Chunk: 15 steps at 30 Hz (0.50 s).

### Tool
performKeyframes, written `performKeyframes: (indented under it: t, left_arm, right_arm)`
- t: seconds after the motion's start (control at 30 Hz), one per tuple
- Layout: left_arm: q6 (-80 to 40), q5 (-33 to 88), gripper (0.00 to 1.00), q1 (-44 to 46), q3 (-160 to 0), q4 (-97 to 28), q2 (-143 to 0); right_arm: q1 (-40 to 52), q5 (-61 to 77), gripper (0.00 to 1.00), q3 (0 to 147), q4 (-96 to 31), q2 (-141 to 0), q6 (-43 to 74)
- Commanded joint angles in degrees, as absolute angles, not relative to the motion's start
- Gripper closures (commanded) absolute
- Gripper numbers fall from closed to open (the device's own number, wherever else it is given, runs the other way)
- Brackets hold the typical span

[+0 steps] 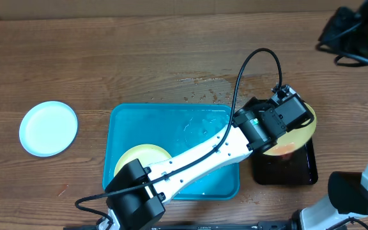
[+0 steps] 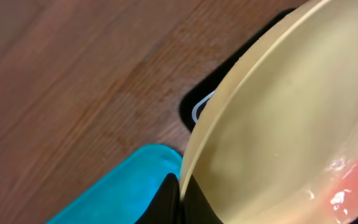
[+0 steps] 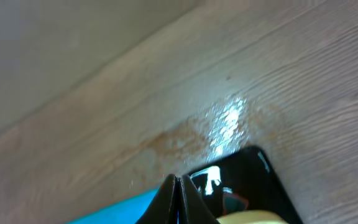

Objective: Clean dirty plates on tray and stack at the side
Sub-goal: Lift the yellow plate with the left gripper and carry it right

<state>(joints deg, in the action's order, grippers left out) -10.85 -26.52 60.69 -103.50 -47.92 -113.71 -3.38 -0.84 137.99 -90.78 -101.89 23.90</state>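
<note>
Currently the left gripper is clamped on the rim of a pale yellow plate. Two dark fingers show at the plate's near edge in the left wrist view. The plate carries a red sauce smear on its inner face, with wet highlights in it. Overhead, this plate sits over the back end of the black tray; contact between plate and tray cannot be told.

The right gripper has its fingers pressed together with nothing between them. It points down at the wooden table, with a corner of the black tray just beyond the tips.

The turquoise tray lies near the table's front edge, roughly central, and its floor looks wet. A second yellow plate lies flat in its front-left corner, partly covered by the left arm. The black tray stands just beside the turquoise tray's right edge.

A blue-white plate rests on the bare table toward the left edge — well apart from the turquoise tray, no smear visible on it.

A wet patch with droplets lies on the table just behind the turquoise tray's back edge.
</note>
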Motion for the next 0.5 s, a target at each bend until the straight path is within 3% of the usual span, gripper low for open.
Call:
performKeyframes:
  t: [0.0,0.47]
  left_arm:
    - [-7.7,-30.7,0.96,60.1,-105.2,-47.0,-112.1]
    - [9.9,-46.2,0.96,67.2,-105.2,-38.8,-112.1]
  right_arm:
    - [-6.8,-1.1,0.96,139.3,-88.1,-100.6,23.6]
    - [-8.8,6.8,0.96,139.3,-81.0,-98.9,19.4]
